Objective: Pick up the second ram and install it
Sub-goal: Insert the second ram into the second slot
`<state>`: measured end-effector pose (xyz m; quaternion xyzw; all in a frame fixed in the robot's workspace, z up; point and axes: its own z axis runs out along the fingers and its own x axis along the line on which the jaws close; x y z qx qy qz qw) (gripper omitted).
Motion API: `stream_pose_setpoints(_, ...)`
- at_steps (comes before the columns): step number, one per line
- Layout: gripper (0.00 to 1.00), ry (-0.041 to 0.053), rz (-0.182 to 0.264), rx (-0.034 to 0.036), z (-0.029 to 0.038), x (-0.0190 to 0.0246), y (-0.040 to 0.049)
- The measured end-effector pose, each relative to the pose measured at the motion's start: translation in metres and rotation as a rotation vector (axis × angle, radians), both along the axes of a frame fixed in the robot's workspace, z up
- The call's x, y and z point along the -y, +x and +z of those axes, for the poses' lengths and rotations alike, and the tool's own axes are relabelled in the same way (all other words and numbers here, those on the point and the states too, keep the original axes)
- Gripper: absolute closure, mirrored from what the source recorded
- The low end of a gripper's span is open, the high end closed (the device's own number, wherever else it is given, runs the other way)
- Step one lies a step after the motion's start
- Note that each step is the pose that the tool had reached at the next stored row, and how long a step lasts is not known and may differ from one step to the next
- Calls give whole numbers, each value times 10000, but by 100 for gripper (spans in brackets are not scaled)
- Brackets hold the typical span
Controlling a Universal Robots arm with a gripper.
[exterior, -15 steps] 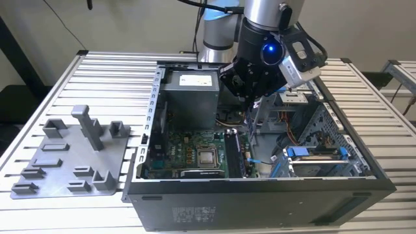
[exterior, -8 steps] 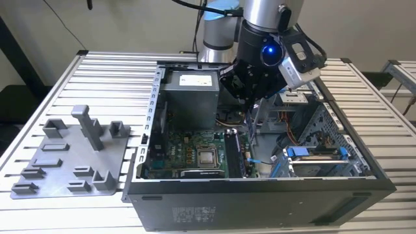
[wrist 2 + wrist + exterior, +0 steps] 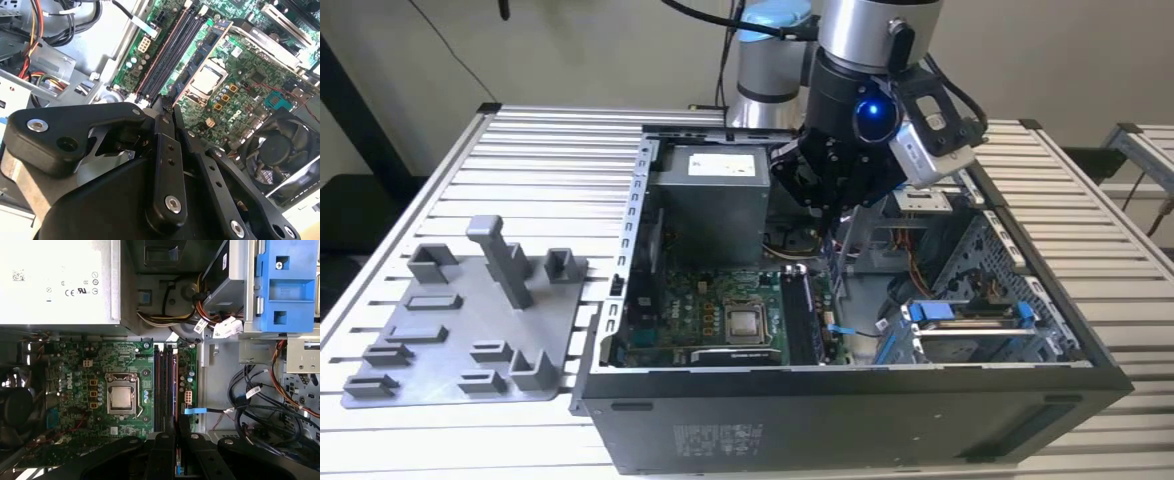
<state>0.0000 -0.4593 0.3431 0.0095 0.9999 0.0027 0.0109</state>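
Above the open computer case (image 3: pixel 881 395), my gripper (image 3: pixel 838 212) hangs over the green board. My fingers (image 3: pixel 161 447) are pinched tight on the second ram (image 3: pixel 841 250). The thin stick points down from my tips, over the long black slots (image 3: pixel 162 385) beside the silver chip (image 3: pixel 121 396).
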Motion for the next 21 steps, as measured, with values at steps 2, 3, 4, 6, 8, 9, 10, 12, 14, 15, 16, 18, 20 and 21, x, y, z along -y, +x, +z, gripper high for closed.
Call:
stream_pose_setpoints(2, 86, -2, -1, 0, -1, 0, 0)
stream_pose_setpoints(3, 86, -1, -2, 0, -2, 0, 0)
stream_pose_setpoints(4, 86, -1, -2, 0, -2, 0, 1)
stream_pose_setpoints(6, 86, -1, -1, 0, -2, 0, 3)
stream_pose_setpoints(8, 86, -1, -1, 0, -2, 0, 3)
stream_pose_setpoints(9, 86, -1, -1, 0, -4, 0, 3)
stream_pose_setpoints(10, 86, 1, -1, 1, -8, -1, 3)
stream_pose_setpoints(12, 86, -1, -1, 0, -16, -1, 4)
stream_pose_setpoints(14, 86, -2, 0, 0, -28, -4, 4)
stream_pose_setpoints(15, 86, -2, -1, 0, -36, -6, 4)
stream_pose_setpoints(16, 86, 0, -2, 1, -44, -7, 4)
stream_pose_setpoints(18, 86, -1, -2, 1, -68, -7, 4)
stream_pose_setpoints(20, 86, -1, -1, 0, -102, -8, 4)
stream_pose_setpoints(21, 86, 0, -1, 1, -118, -8, 4)
